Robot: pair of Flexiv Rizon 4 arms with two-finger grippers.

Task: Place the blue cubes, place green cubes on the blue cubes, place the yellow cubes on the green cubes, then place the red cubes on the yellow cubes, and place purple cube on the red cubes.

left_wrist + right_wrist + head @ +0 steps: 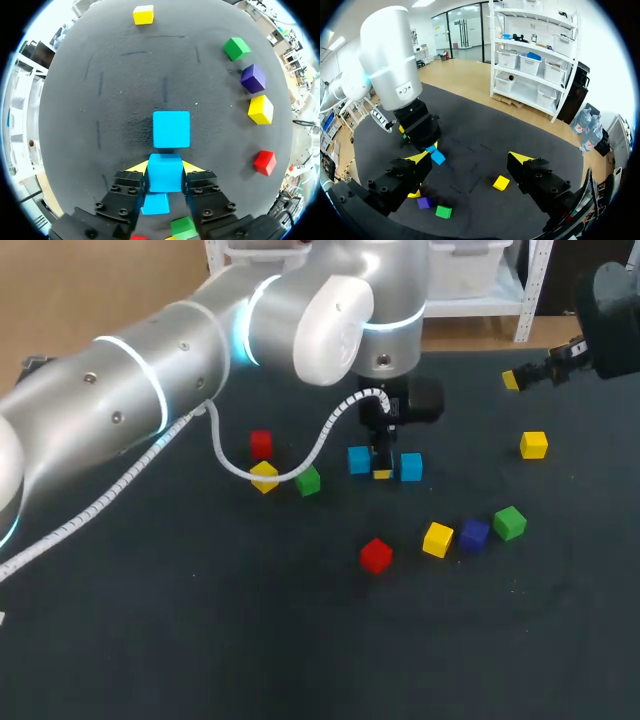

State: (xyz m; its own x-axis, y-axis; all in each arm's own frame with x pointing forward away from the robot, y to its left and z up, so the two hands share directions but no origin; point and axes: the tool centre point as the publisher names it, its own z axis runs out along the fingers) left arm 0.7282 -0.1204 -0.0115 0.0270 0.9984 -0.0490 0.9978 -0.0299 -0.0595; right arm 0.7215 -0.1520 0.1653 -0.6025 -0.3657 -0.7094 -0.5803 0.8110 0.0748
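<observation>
Dark tbl [200, 620]: L hand [165, 167] clamps a blue cube [165, 176] (R hand [470, 157] wide open).

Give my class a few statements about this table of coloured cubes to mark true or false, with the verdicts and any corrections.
1. The left claw has a blue cube between its fingers. True.
2. The right claw is carrying a yellow cube. False: the right claw is open and holds nothing.
3. A purple cube lies between a yellow cube and a green cube. True.
4. A green cube is already stacked on a blue one. False: that green cube and the second green cube both lie on the table, apart from the blue ones.
</observation>
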